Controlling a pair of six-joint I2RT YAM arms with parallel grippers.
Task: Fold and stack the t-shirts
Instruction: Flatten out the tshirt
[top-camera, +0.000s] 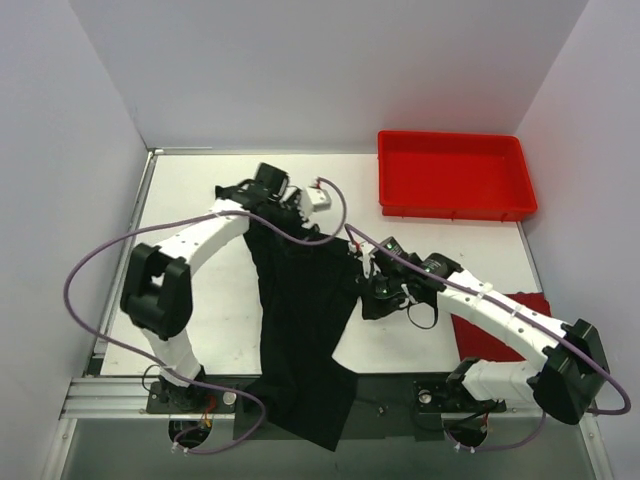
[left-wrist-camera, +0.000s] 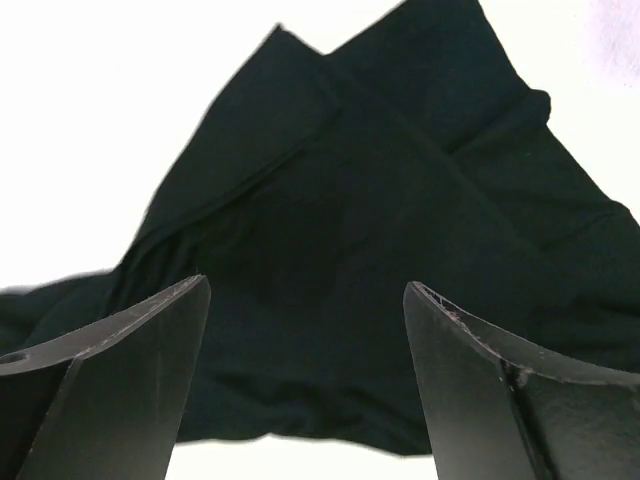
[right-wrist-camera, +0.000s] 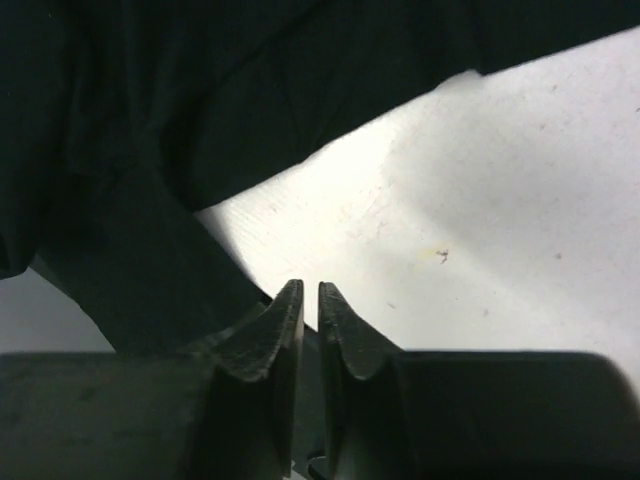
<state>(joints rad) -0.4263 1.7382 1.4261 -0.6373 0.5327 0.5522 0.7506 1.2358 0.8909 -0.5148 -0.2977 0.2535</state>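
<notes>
Top external view. A black t-shirt (top-camera: 300, 320) is laid lengthwise on the white table (top-camera: 200, 190), with its near end draped past the table edge. The left gripper (top-camera: 268, 188) is placed at its far end and the right gripper (top-camera: 374, 280) at its bunched right edge. A red t-shirt (top-camera: 478, 340) is seen partly beneath the right arm. A red tray (top-camera: 455, 175) is set far right.

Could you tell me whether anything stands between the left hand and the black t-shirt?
Nothing visible does. In the left wrist view the left hand is open, with the black t-shirt lying straight ahead between its fingers. Only that cloth and the white table show there.
</notes>
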